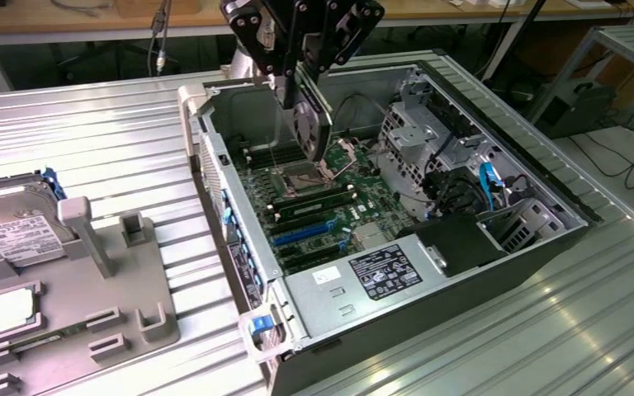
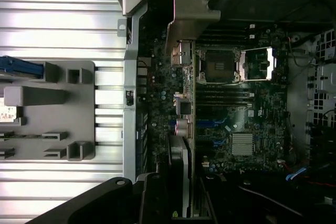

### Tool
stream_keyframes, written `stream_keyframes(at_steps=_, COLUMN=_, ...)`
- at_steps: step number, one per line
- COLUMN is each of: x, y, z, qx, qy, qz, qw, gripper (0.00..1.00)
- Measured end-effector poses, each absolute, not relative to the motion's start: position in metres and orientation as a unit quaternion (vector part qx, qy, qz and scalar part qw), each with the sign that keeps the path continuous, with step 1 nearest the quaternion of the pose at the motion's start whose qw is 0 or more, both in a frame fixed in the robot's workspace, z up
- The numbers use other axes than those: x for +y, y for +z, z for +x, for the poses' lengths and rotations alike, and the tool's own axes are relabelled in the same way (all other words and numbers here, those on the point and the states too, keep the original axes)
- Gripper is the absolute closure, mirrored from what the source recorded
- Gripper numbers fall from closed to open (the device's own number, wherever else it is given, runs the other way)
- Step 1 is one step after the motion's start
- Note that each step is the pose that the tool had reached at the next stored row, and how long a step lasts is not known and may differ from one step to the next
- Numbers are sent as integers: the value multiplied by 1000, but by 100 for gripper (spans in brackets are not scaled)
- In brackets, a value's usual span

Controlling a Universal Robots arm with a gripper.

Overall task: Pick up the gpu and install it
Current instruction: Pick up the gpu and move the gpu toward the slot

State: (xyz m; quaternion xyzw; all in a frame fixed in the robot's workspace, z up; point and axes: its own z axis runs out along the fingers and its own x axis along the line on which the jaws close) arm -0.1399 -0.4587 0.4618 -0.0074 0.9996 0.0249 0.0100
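The gpu (image 1: 308, 124) hangs edge-on as a thin dark slab over the open computer case (image 1: 537, 177), high above the motherboard (image 1: 333, 214) near the CPU socket (image 1: 300, 175). My gripper (image 1: 298, 78) is shut on its upper edge, the black fingers (image 1: 260, 37) reaching down from above. In the wrist view the gpu (image 2: 192, 124) runs edge-on away from my gripper (image 2: 181, 203), its silver end bracket (image 2: 186, 19) with ports at the far end, over the board beside the case's rear wall. Blue expansion slots (image 1: 300, 235) lie below it on the board.
A grey parts fixture (image 1: 86, 313) sits at the exterior view's left, holding a silver hard drive (image 1: 9, 227) and a CPU chip (image 1: 11, 309). Inside the case are a drive cage (image 1: 416, 136), cables (image 1: 466, 194) and a silver power supply (image 1: 389, 268). Ribbed metal tabletop (image 1: 86, 140) surrounds everything.
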Motion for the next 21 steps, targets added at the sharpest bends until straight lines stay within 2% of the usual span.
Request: stream_keyframes(at_steps=21, x=-459, y=462, z=-99, qx=1000, qy=25, qz=-7, qw=10, gripper=72)
